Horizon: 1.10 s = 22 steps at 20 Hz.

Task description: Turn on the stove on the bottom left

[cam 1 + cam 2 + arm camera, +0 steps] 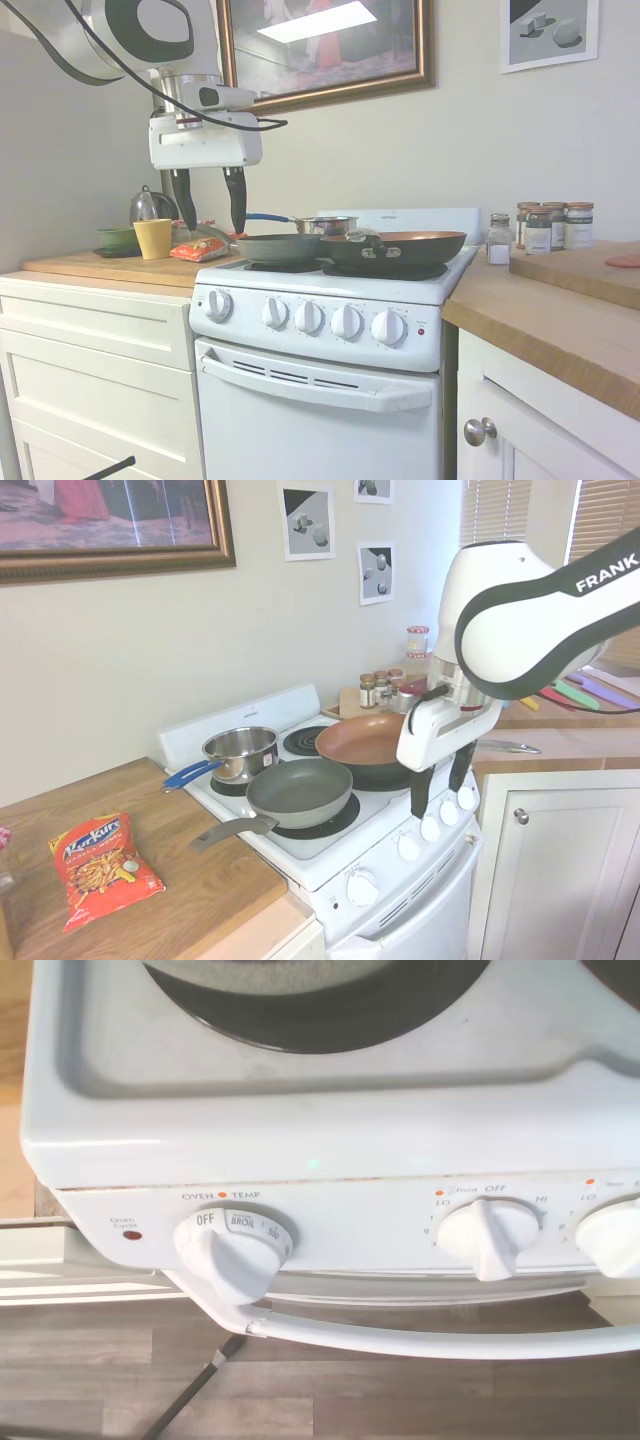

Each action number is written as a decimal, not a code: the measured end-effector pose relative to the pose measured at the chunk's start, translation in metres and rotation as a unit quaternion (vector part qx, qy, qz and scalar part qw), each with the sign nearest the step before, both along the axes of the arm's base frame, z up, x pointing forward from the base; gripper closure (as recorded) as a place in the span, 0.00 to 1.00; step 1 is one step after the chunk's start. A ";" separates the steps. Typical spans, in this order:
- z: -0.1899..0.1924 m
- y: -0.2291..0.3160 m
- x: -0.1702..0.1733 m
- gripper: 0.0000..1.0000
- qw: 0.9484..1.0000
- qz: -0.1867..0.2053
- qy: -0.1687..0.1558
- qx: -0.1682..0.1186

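oven knob (pixel 228 1250), "oven temp", at "off"

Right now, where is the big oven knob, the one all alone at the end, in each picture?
First exterior view: the oven knob is leftmost on the stove front, below the open gripper.
Second exterior view: it is the nearest knob, low on the panel, left of the gripper.
Wrist view: it sits left of centre, under the words OVEN TEMP.
Shared landmark: the grey pan above it; in the wrist view only its burner edge shows.
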<state>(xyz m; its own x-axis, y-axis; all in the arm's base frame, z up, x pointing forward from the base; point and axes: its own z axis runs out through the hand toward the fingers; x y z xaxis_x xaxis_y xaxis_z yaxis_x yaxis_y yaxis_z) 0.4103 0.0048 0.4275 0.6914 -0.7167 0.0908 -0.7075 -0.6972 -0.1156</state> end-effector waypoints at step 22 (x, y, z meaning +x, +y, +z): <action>-0.048 -0.014 0.029 0.00 0.999 -0.022 0.044 0.010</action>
<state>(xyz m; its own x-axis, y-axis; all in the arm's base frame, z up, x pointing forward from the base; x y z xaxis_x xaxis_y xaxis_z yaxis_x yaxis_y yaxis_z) 0.4393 -0.0095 0.3791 0.6645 -0.7471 0.0162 -0.7450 -0.6639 -0.0650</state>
